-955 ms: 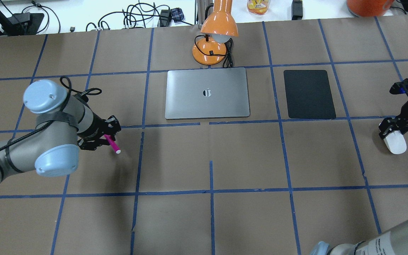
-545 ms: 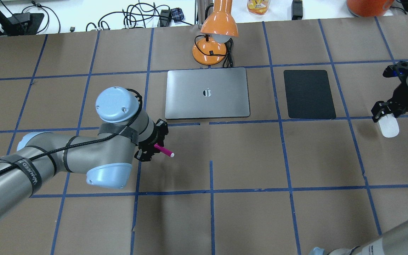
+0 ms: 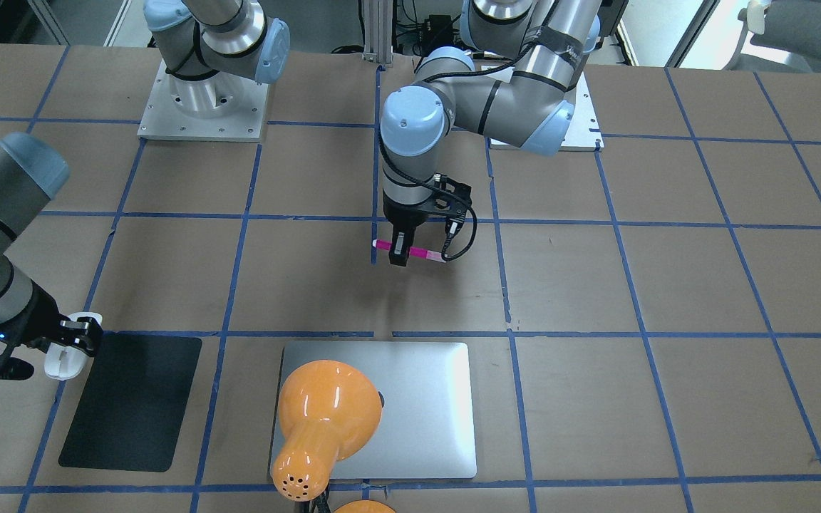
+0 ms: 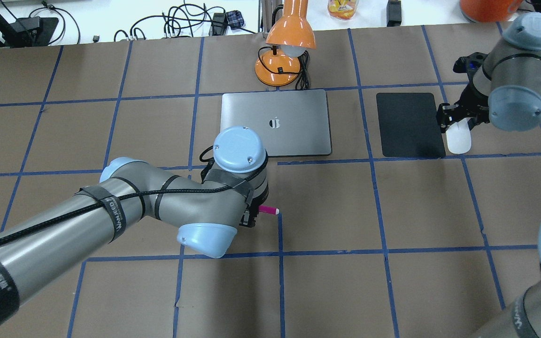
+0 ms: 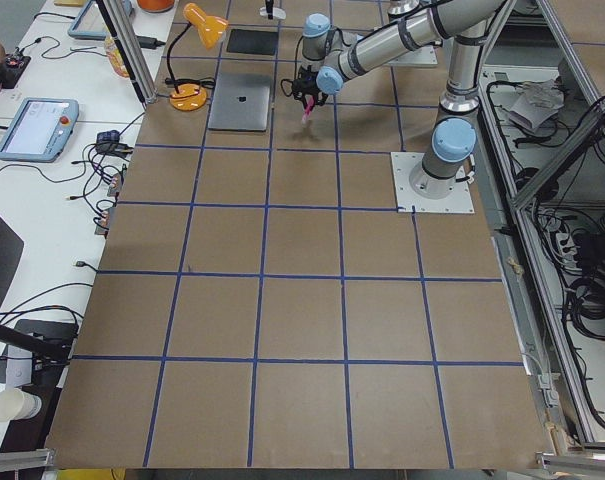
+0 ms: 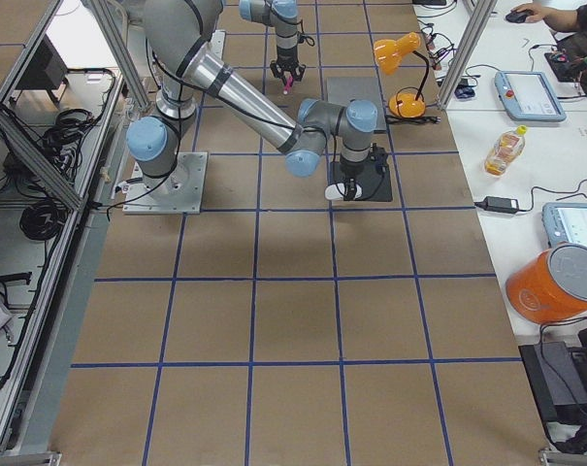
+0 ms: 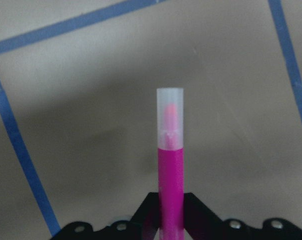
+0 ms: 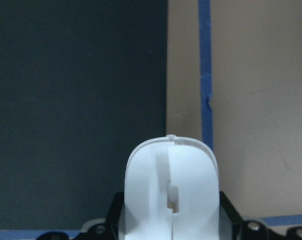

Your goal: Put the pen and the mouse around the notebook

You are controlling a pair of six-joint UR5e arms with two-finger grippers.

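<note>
Above the table (image 4: 392,211), left tool (image 3: 400,254) pinching magenta pen (image 3: 425,252), translucent cap, right tool (image 4: 458,123) pinching white oval mouse (image 4: 459,141).

notebook (image 4: 298,122): apple logo | left arm strap (image 4: 115,213): lettering unclear

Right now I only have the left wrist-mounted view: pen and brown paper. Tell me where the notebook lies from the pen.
Observer: The notebook lies closed, farther from the robot than the pen, bare table between them.
Operator: Report the grip.
Observer: The left pincer is shut on the pen near its middle; both ends stick out.
Operator: Now the mouse.
Observer: The right pincer holds the mouse beside the black pad, on the side away from the notebook.
</note>
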